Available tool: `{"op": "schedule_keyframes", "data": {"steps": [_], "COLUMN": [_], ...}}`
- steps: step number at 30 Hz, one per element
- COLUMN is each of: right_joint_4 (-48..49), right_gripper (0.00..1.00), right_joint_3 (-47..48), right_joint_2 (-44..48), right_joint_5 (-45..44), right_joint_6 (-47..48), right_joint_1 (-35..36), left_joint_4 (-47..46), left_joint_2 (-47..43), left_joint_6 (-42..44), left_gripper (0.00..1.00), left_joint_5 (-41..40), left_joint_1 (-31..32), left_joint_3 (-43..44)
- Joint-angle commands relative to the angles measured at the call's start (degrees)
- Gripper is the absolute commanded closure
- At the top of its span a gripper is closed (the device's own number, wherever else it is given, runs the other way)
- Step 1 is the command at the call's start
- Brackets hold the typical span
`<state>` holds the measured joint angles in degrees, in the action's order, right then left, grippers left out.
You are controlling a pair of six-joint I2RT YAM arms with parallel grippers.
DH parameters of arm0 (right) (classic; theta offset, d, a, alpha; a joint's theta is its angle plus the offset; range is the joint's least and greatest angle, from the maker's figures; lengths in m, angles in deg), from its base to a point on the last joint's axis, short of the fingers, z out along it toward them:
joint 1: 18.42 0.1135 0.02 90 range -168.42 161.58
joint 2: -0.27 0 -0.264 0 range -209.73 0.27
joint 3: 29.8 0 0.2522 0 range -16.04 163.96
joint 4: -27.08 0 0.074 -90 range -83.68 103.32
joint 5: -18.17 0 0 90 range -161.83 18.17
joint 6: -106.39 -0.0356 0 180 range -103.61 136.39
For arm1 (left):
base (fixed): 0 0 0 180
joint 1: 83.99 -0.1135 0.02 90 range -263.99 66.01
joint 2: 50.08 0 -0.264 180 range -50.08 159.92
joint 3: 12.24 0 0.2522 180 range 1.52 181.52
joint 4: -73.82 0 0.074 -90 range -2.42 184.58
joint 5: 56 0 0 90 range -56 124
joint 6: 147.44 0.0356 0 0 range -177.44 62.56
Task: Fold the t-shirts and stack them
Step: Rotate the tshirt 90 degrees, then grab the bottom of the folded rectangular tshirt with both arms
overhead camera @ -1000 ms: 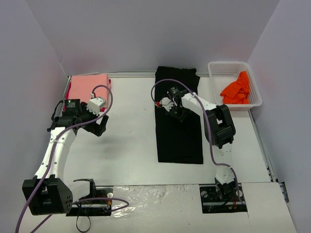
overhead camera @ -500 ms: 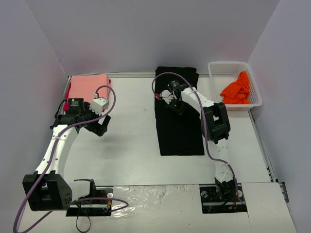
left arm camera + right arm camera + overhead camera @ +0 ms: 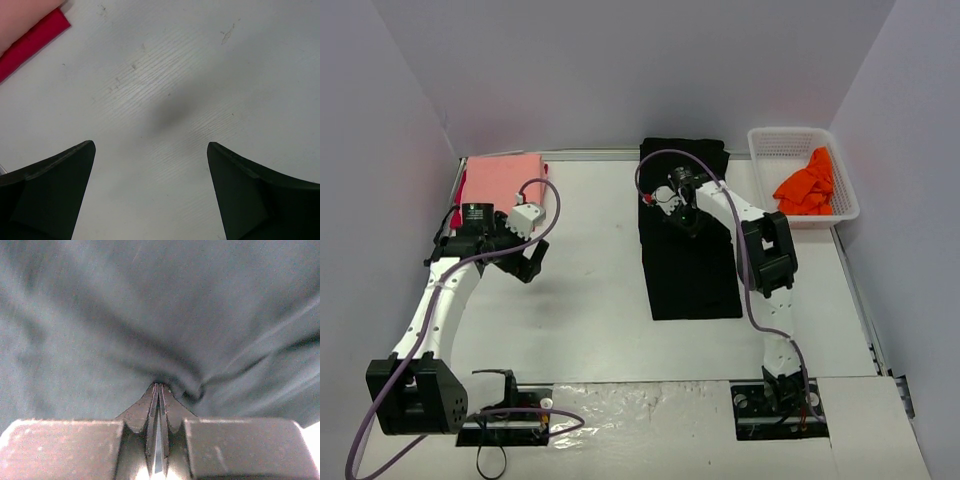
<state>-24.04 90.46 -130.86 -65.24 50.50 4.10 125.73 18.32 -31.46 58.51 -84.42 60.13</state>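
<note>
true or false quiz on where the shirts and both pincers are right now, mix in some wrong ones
1. The orange shirt lies in the basket. True.
2. The left pincer grips the pink shirt. False: it is open over the table and holds nothing.
3. The right pincer is shut on the black shirt. True.
4. The black shirt lies on top of the pink shirt. False: they lie apart, with the pink shirt in the far left corner.
5. A red shirt shows from under the pink shirt. True.
</note>
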Motion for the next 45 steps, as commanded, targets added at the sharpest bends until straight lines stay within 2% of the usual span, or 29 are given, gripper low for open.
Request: {"op": "schedule_keyframes", "data": {"steps": [1,6,7,8,10,11,12,14,18,19,21,26,28,29,30,31,32,36,40,45], "right_joint_4": [-4.5,-5.1,-5.0,-4.9,-4.6,-4.7,-4.4,-3.4,-3.1,-2.8,-1.3,8.9,12.6,13.2,14.0,14.1,14.1,15.2,15.9,15.9], "right_gripper": [1.0,1.0,0.97,0.87,0.56,0.56,0.44,0.0,0.0,0.0,0.0,0.0,0.0,0.0,0.0,0.0,0.0,0.0,0.0,0.0], "right_joint_3": [-4.6,-9.5,-9.9,-10.6,-11.7,-12.7,-15.9,-19.8,-29.8,-33.3,-37.2,-48.8,-50.2,-49.8,-49.8,-49.5,-48.7,-49.2,-50.0,-49.5], "right_joint_2": [9.0,22.4,26.2,28.0,31.7,35.4,37.4,42.3,46.9,48.1,50.0,58.7,58.6,58.2,57.7,57.4,57.3,59.3,59.9,57.6], "right_joint_5": [1.1,1.8,1.6,1.1,2.0,3.7,7.5,10.5,14.9,16.2,19.6,20.5,18.7,17.9,18.4,18.5,16.7,14.8,12.4,11.3], "right_joint_6": [-0.6,-1.8,-1.9,-2.3,-3.0,-3.1,-3.0,-3.9,-5.5,-5.8,-6.5,-9.7,-13.1,-14.8,-15.6,-15.7,-15.8,-15.7,-15.7,-15.8], "right_joint_1": [-0.2,-0.4,-0.4,-0.5,-1.2,-1.7,-2.8,-4.1,-8.6,-10.8,-13.3,-20.7,-22.3,-22.3,-25.7,-26.8,-27.6,-30.3,-30.4,-30.3], "left_joint_4": [2.4,4.3,4.0,4.0,3.4,3.2,2.9,2.5,-1.1,-3.5,-5.7,-12.6,-15.9,-16.9,-17.3,-17.5,-17.9,-20.5,-21.5,-23.7], "left_joint_2": [-1.0,-3.2,-3.5,-4.1,-4.8,-5.3,-5.5,-5.3,-3.1,-2.5,0.1,5.8,7.9,10.4,11.7,12.6,14.2,16.5,18.4,19.4], "left_joint_6": [2.8,5.1,5.4,6.3,7.0,7.3,7.9,9.1,10.6,10.8,11.3,7.4,6.1,5.1,4.9,5.0,4.8,4.3,1.9,1.4], "left_gripper": [0.06,0.06,0.06,0.06,0.06,0.06,0.06,0.06,0.06,0.06,0.06,0.06,0.06,0.05,0.0,0.01,0.07,0.21,0.43,0.46], "left_joint_5": [1.9,1.0,0.8,-0.1,-2.0,-3.1,-4.5,-5.8,-14.3,-20.1,-23.9,-23.5,-24.3,-27.6,-27.2,-25.9,-24.5,-20.9,-15.3,-13.4], "left_joint_1": [1.8,5.9,6.6,8.2,10.6,12.0,14.9,18.0,29.1,34.1,37.9,46.2,49.2,52.6,53.9,54.8,56.8,61.4,62.6,64.3], "left_joint_3": [2.6,1.6,1.2,1.1,0.9,1.1,1.2,1.8,1.8,1.7,1.8,2.1,2.0,1.9,1.9,1.8,1.3,-0.3,-0.3,-1.2]}}
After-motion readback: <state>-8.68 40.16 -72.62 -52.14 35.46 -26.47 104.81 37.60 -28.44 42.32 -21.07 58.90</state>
